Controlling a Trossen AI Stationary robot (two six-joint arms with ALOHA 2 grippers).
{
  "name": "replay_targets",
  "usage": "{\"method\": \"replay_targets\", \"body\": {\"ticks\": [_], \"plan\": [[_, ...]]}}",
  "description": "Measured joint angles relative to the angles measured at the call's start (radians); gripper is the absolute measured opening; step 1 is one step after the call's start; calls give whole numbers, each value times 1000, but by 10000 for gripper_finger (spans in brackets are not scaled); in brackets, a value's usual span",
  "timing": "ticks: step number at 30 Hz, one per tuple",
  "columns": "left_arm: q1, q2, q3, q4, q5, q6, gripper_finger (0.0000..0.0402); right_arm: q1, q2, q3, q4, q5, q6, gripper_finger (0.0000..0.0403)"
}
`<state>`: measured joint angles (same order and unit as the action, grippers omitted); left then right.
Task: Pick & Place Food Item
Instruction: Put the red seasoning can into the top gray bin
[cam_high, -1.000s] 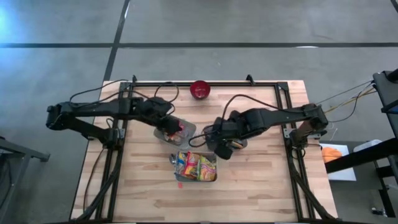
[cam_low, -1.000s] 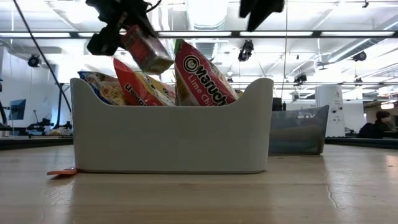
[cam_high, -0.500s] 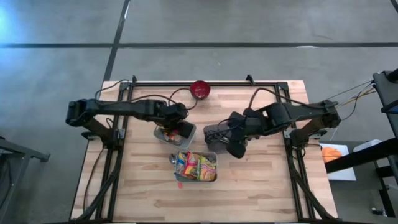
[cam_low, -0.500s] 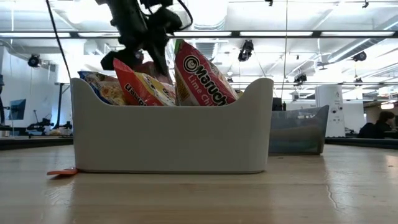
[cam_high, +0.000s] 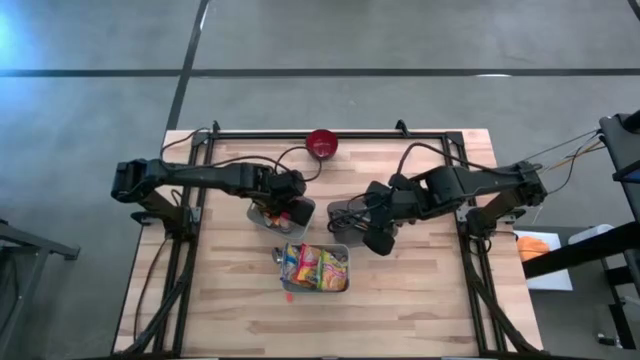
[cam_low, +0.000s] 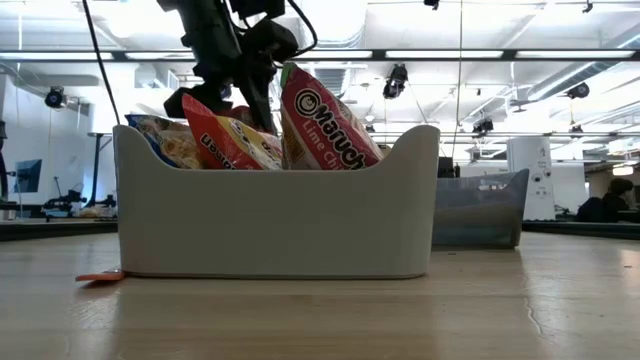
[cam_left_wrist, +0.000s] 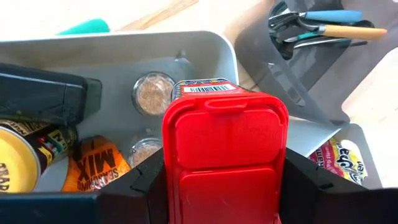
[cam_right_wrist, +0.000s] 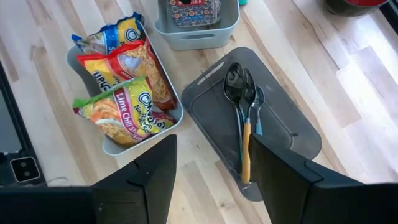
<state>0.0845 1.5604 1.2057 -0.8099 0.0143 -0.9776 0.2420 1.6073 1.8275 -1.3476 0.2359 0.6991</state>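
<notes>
Food item: red-lidded spice container with a barcode label, pinched between the left gripper's fingers over the pale grey plastic bin of pantry goods, near the table's centre, toward ten o'clock.
Left pincer: pressed onto the container's sides; the lid fills the left wrist view, with the bin floor right behind it.
Bin contents: two small glass jars with tan powder, an orange mix packet, a yellow-topped can and a dark box already lie inside.
Right gripper: hangs at about three o'clock of centre, above the dark grey tray holding spoons; fingers spread, nothing between them.
Other bin: light grey tub of ramen packets at six o'clock of centre, untouched by either arm.
Red bowl: at twelve o'clock, by the table's far edge.
Progress: pick looks done; the carry seems finished too, judging by the container sitting low over the bin.
Left to do: lower it to rest, let go, lift the arm clear.
</notes>
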Motion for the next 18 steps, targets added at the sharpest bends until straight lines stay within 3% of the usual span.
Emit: {"method": "replay_targets", "body": {"ticks": [18], "plan": [[-1,-5,-100,107,24,29,203,0,-2,-1,0,2,1,193]]}}
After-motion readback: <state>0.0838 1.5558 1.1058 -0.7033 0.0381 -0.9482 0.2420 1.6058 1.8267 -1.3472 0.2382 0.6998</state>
